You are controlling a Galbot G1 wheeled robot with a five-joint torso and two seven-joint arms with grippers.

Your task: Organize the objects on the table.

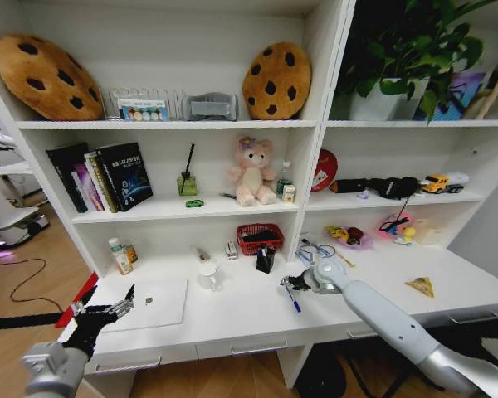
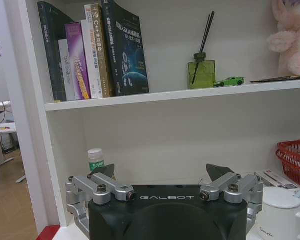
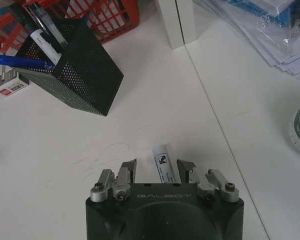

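right hand point(image 3: 157, 170) low over desk point(image 1: 249, 311), fingers apart straddling pen point(image 3: 164, 165) lying flat near black mesh holder point(image 3: 72, 70) | pen looks light, stiff, slick, likely rolls; I'd pinch mid-barrel | left hand point(image 1: 108, 313) spread, idle by laptop point(image 1: 153, 303)

Silver laptop point(image 1: 149, 303) lies closed and flat on the white desk point(image 1: 249, 319) at 9 o'clock. Blue pen point(image 1: 292, 300) lies flat near centre; yellow triangular piece point(image 1: 421, 286) at 3 o'clock. Green toy car point(image 1: 194, 203) sits on the shelf at 11 o'clock.
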